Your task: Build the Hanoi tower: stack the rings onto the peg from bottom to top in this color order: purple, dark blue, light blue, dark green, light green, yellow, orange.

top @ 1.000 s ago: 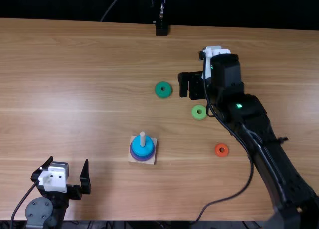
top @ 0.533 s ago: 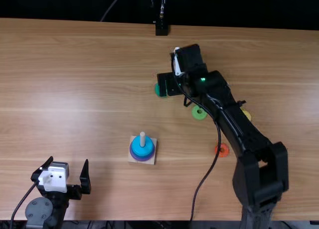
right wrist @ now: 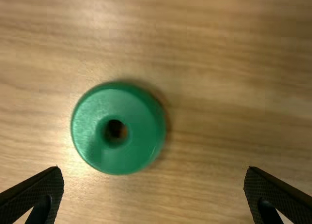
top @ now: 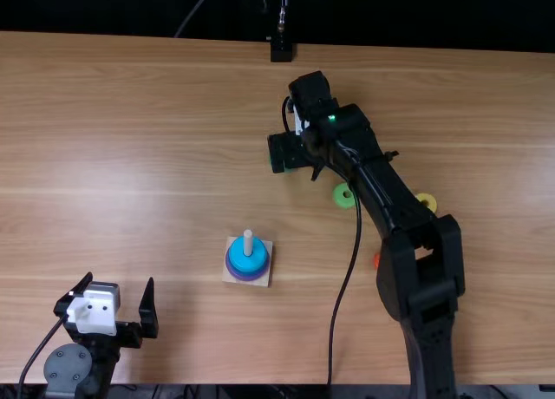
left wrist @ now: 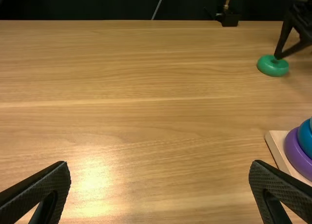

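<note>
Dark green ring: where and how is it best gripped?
Likely grip the dark green ring by opposite sides of its outer wall, the right end effector coming from above: it is round and lies flat on the table, hole facing up.

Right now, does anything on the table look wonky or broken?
No, nothing stands out. The blue ring and purple ring sit level around the peg, and the dark green ring lies flat on the table. The orange ring is too hidden to judge.
</note>
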